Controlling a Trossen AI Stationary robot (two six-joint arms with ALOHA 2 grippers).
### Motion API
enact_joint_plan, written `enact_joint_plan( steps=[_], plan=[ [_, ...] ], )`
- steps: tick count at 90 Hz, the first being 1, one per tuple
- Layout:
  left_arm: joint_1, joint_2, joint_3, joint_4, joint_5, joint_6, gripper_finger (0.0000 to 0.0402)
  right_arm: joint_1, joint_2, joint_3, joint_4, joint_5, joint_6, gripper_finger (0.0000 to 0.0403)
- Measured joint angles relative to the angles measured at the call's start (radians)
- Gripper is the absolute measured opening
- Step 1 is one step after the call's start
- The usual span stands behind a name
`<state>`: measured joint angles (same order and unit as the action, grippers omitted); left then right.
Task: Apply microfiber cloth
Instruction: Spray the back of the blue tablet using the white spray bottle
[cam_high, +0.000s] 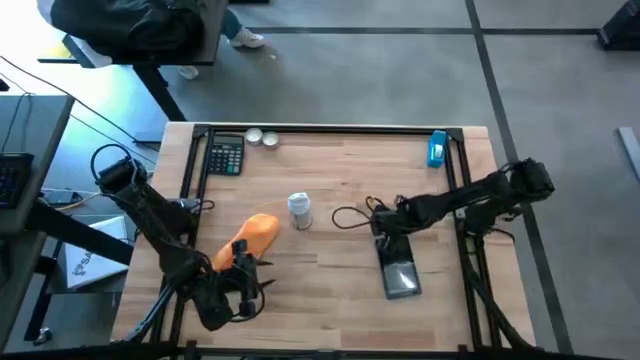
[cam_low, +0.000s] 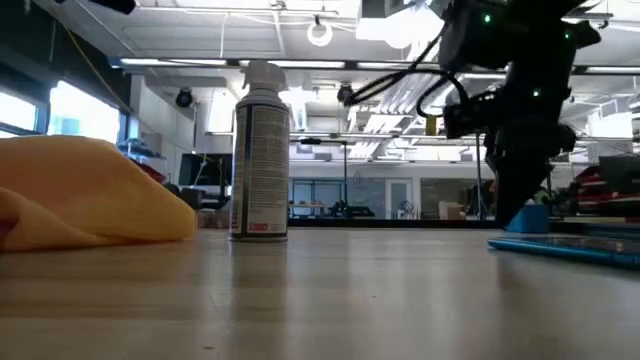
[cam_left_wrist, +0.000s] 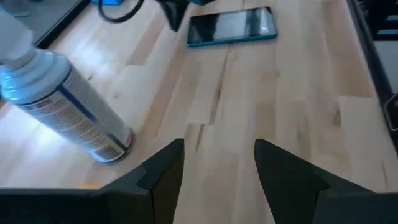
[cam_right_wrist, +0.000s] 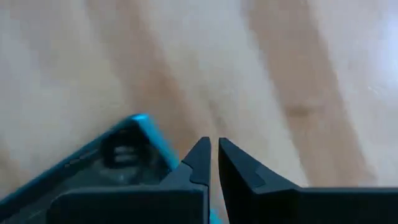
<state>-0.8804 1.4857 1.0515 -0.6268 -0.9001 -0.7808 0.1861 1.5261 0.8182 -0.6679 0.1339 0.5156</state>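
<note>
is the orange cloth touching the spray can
Apart. The low view shows a strip of bare table between the orange cloth and the upright spray can.

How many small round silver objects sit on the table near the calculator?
2. Both round silver objects lie side by side at the far edge of the table, just right of the calculator.

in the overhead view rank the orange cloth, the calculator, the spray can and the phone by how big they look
Largest to smallest in the high view:
1. phone
2. microfiber cloth, partly covered by the left tool, so its rank against the phone is unsure
3. calculator
4. spray can
</note>
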Motion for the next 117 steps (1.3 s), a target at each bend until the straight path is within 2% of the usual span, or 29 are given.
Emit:
enact_joint_plan(
  steps=[15, 38, 72, 98, 107, 117],
  plan=[
    [0.003, 0.000, 0.000, -0.001, -0.023, -0.004, 0.0176, 0.072, 0.003, 0.012, 0.003, -0.076, 0.030, 0.0000],
    [0.003, 0.000, 0.000, -0.005, -0.069, 0.005, 0.0176, 0.100, 0.083, 0.002, 0.011, -0.012, 0.060, 0.0000],
    [0.003, 0.001, 0.000, -0.018, -0.061, 0.024, 0.0176, -0.052, 0.105, -0.002, 0.033, 0.176, -0.069, 0.0000],
    [0.012, 0.001, -0.027, -0.020, -0.072, 0.018, 0.0176, -0.205, 0.109, -0.002, 0.094, 0.237, -0.278, 0.0000],
    [0.023, 0.001, -0.073, -0.013, -0.039, 0.007, 0.0176, -0.234, 0.111, 0.030, 0.060, 0.249, -0.340, 0.0000],
    [0.035, 0.001, -0.127, 0.009, -0.017, -0.039, 0.0176, -0.240, 0.107, 0.124, 0.006, 0.282, -0.407, 0.0000]
  ],
)
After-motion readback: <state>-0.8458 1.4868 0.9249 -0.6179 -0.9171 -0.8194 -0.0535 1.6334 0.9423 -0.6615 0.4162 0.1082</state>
